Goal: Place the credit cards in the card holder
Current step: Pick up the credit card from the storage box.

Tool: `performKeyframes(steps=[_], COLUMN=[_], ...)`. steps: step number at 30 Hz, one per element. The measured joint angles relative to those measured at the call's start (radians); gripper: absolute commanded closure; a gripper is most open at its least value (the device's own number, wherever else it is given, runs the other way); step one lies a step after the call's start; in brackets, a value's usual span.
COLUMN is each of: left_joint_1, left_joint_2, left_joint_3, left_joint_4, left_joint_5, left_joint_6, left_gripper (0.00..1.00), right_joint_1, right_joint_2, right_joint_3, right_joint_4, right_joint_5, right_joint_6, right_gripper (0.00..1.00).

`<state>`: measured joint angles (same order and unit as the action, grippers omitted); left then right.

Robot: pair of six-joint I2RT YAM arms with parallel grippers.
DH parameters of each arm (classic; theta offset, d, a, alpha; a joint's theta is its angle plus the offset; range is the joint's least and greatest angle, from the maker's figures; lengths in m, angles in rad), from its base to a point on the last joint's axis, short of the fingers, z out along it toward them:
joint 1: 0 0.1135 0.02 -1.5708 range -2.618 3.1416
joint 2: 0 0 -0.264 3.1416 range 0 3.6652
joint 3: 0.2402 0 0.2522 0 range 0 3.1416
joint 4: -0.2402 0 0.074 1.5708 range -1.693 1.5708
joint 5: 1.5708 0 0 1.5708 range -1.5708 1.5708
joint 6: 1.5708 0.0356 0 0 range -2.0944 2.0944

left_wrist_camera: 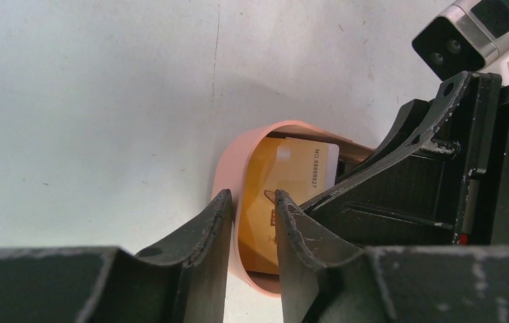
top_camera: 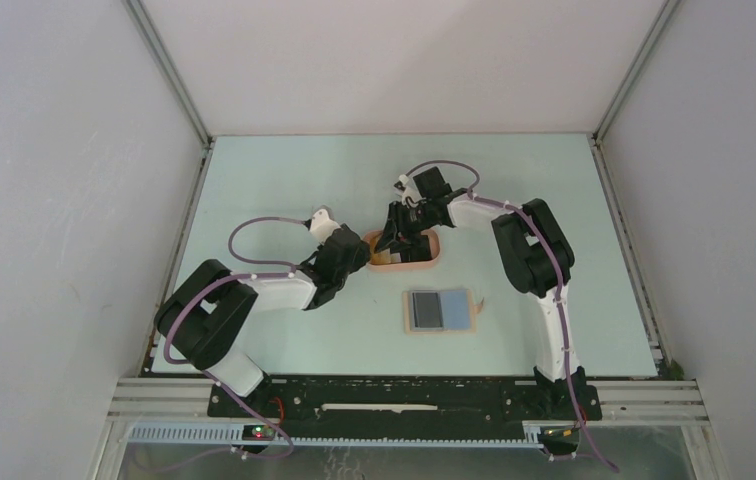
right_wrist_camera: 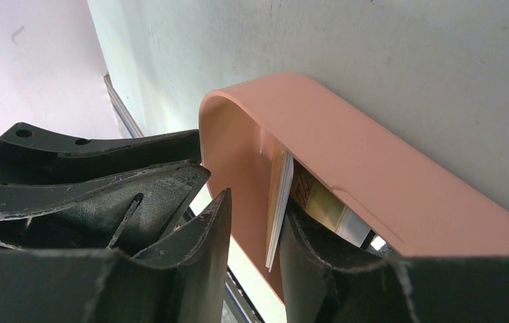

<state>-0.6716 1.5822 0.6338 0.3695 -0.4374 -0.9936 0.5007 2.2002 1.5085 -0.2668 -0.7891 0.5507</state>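
Though boxed in by plain white panels (top_camera: 54,150) on left, back and right, the table (top_camera: 304,180) is well lit: a pale mint-green sheet, faintly scuffed in the wrist views, with metal framing along its edges.

Card holder (top_camera: 441,311): lies opened flat on the table, nearer the arm bases than the tray and well apart from it. Long axis runs left-right and its tan border shows all round. A small tab (top_camera: 481,303) sticks out at its right end. Two rectangles sit on its open face, dark grey at left and grey-blue at right. Cannot tell if they are cards or slots.

Tray (top_camera: 432,258): salmon-pink oval at mid-table, long axis also left-right. It holds the credit cards (right_wrist_camera: 277,208), which stand on edge against the inner wall at its left end. The yellow-orange card (left_wrist_camera: 292,175) faces the left wrist camera and carries a pale strip with a printed number.

Left hand (left_wrist_camera: 252,195): fingers part-way apart, astride the tray's end wall, one outside and one inside against the yellow-orange card. Cannot tell if it pinches.

Right hand (right_wrist_camera: 257,202): also at the tray's left end. Both fingers are inside the wall, one on each side of the cards' edges. Cannot tell if it grips.
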Motion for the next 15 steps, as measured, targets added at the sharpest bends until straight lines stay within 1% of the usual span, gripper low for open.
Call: performKeyframes(steps=[7,15], left_joint_1=[0.0,0.0], left_joint_2=[0.0,0.0], left_joint_3=[0.0,0.0], left_joint_4=[0.003,0.006], left_joint_5=[0.0,0.004], left_joint_6=[0.001,0.008], left_gripper=[0.64,0.64], right_joint_1=[-0.015,-0.035], right_joint_2=[0.0,0.0], right_joint_3=[0.0,0.0], right_joint_4=[-0.002,-0.002], right_joint_5=[-0.01,-0.034], right_joint_6=[-0.006,-0.009], right_gripper=[0.61,0.63])
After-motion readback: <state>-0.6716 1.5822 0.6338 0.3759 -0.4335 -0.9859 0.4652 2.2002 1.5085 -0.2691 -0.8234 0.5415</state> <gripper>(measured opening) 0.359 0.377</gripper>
